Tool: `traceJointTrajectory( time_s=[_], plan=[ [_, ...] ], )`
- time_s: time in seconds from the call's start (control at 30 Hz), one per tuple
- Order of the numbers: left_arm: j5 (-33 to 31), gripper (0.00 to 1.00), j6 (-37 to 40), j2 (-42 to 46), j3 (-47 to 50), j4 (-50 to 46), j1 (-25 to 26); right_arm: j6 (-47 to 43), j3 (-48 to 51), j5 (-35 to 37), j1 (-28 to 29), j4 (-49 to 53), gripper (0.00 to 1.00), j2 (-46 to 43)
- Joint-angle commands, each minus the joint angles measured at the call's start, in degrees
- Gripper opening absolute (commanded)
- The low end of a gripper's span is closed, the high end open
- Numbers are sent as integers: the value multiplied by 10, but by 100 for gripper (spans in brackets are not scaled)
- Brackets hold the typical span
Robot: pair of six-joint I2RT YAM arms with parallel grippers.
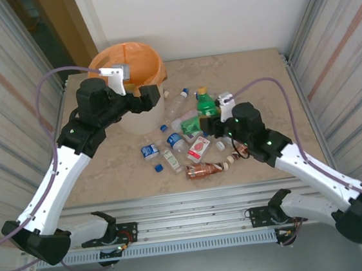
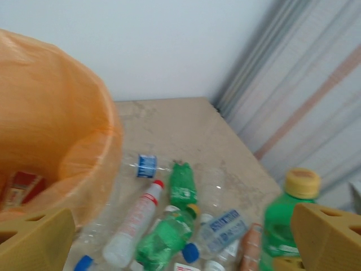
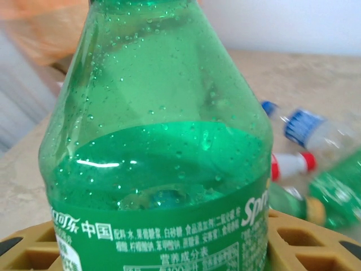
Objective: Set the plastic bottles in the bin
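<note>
The bin (image 1: pixel 135 57), white with an orange bag, stands at the back left. Inside the bin (image 2: pixel 62 130) lies a red-labelled item (image 2: pixel 20 188). My left gripper (image 1: pixel 153 96) hangs open and empty by the bin's right side. In its wrist view the left gripper (image 2: pixel 181 237) looks over crushed plastic bottles: a green one (image 2: pixel 183 183), a white one with a red cap (image 2: pixel 135 223) and a clear one with a blue label (image 2: pixel 224 227). My right gripper (image 1: pixel 208 118) is shut on an upright green bottle (image 1: pixel 206 105) with a yellow cap. That green bottle (image 3: pixel 158 141) sits between the right gripper's (image 3: pixel 163 251) tan fingers (image 3: pixel 304 240).
More bottles lie mid-table: a copper-brown one (image 1: pixel 204 169), a red-labelled one (image 1: pixel 198 148), a blue-labelled one (image 1: pixel 149 150) and a clear one (image 1: pixel 179 102). A blue cap (image 1: pixel 159 168) sits on the blue-labelled one. Corrugated walls (image 1: pixel 339 41) close both sides.
</note>
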State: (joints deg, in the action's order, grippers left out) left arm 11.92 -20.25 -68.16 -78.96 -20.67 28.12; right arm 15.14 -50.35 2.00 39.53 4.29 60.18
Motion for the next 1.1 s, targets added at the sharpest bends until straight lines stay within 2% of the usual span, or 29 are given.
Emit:
traceJointTrajectory(
  time_s=[0.0, 0.13, 0.27, 0.63, 0.8, 1.07],
  plan=[
    [73, 95, -7, 5, -19, 17, 20, -51, -47, -41, 18, -73, 27, 43],
    [75, 92, -1, -4, -20, 15, 43, -50, -82, -78, 37, -99, 27, 91],
    [66, 83, -10, -11, -14, 25, 50, -49, -104, -95, 57, -111, 27, 123],
    [71, 64, -35, -25, 5, 60, 52, -44, -122, -111, 79, -130, 27, 147],
    [62, 63, -42, -24, 19, 60, 51, -40, -127, -114, 81, -139, 27, 149],
    [56, 39, -42, -26, 28, 58, 52, -34, -142, -119, 82, -146, 27, 164]
  ],
)
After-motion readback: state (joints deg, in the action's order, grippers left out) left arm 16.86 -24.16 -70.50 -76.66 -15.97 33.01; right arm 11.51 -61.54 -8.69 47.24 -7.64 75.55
